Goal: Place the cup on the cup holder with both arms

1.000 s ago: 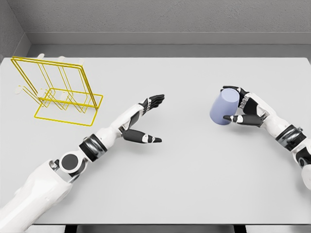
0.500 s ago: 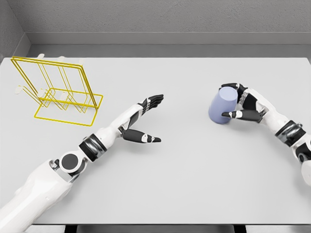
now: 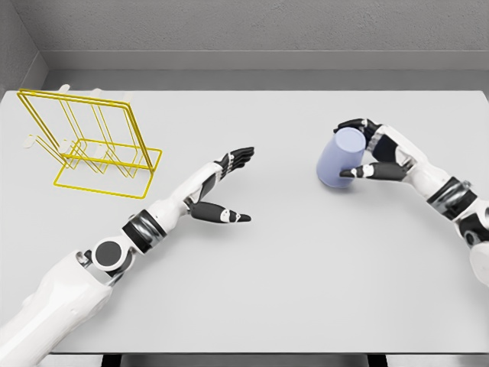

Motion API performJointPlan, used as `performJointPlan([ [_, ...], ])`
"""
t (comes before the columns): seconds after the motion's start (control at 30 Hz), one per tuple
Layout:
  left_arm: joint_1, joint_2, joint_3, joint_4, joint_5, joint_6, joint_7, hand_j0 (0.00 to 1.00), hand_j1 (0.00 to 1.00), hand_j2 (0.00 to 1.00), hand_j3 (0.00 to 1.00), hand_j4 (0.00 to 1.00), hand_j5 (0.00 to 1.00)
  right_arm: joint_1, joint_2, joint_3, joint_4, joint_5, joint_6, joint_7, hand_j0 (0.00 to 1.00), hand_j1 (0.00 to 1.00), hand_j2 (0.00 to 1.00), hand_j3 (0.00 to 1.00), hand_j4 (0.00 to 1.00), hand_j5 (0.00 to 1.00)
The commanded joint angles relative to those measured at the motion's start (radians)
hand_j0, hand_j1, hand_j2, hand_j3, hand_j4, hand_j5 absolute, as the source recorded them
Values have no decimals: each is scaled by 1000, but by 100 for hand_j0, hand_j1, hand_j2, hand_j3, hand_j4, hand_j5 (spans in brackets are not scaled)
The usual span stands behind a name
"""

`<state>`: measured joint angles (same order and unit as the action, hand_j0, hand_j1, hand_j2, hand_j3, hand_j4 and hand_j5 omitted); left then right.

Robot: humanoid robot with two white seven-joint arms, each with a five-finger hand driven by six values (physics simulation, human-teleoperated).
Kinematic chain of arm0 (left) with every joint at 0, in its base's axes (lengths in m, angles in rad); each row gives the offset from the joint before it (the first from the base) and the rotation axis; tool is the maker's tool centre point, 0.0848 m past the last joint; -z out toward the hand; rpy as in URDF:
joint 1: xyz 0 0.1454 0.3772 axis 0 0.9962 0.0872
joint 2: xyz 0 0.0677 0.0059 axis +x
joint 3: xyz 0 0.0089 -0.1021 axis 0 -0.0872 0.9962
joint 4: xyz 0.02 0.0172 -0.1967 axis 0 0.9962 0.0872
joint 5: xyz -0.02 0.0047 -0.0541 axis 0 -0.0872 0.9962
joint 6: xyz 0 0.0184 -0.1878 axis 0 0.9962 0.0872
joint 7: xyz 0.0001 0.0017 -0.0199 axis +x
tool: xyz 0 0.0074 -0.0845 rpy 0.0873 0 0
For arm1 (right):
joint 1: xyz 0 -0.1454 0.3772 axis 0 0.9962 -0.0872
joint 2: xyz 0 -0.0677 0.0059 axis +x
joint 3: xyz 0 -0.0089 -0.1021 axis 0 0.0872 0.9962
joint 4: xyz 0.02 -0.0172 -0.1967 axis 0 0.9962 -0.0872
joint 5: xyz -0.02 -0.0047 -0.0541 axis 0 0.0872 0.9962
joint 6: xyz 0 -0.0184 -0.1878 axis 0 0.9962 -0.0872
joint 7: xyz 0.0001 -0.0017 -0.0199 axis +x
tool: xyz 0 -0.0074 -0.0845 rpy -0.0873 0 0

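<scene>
Looking at the lavender cup [image 3: 339, 158], you see it tilted at the right side of the grey surface [image 3: 306, 260], held in your right robot hand [image 3: 367, 153]; its fingers [image 3: 353, 125] curl over the top and the thumb [image 3: 365, 172] presses the lower side; your left robot hand [image 3: 226, 187] lies near the middle, well apart from the cup, palm open, fingers spread, holding nothing; the yellow wire cup holder [image 3: 84, 145] stands at the far left.
</scene>
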<state>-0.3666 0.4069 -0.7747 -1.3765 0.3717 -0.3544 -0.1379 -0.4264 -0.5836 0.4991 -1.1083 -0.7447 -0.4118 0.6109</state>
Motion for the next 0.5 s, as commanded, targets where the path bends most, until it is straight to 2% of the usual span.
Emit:
performJointPlan([
  [0.0, 0, 0, 2, 1, 3, 0, 0, 100, 100, 100, 100, 100, 100, 0, 4, 1, -33, -7, 1, 0, 64, 64, 64, 64, 64, 64],
  [0.2, 0, 1, 3, 2, 4, 0, 0, 100, 100, 100, 100, 100, 100, 2, 36, 18, -79, -5, 2, 0, 63, 63, 63, 63, 63, 63],
  [0.47, 0, 1, 5, 2, 7, -1, 0, 100, 100, 100, 100, 100, 100, -2, 114, 47, -84, 16, 2, 0, 62, 62, 62, 62, 62, 62],
])
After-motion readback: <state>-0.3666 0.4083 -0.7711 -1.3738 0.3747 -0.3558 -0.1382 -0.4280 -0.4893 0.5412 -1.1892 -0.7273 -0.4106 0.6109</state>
